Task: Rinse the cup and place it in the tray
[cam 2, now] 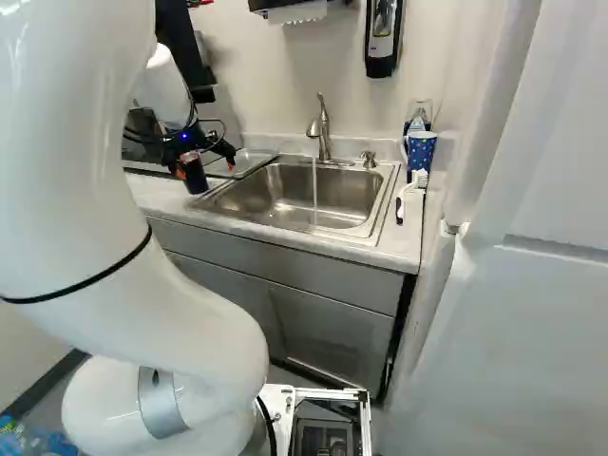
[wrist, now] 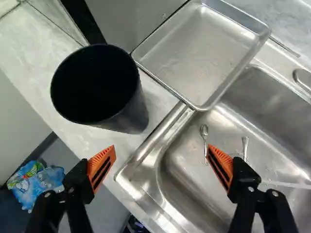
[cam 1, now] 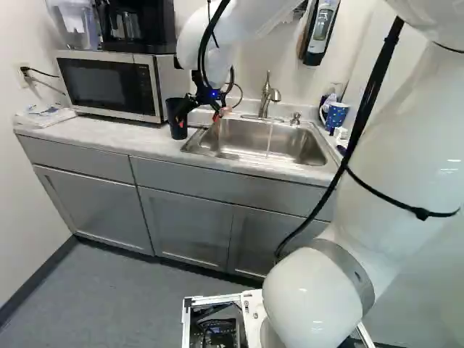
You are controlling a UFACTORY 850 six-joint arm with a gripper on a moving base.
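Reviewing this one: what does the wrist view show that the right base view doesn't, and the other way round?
Only the wrist view: a small spoon and a second slim utensil lying in the sink.

Only the right base view: the dotted blue mug, the white brush, the soap pump and the wall dispenser.

Both: that sink, the running water, the metal tray, the dark cup on the counter, and the gripper, plainly open in the wrist view.
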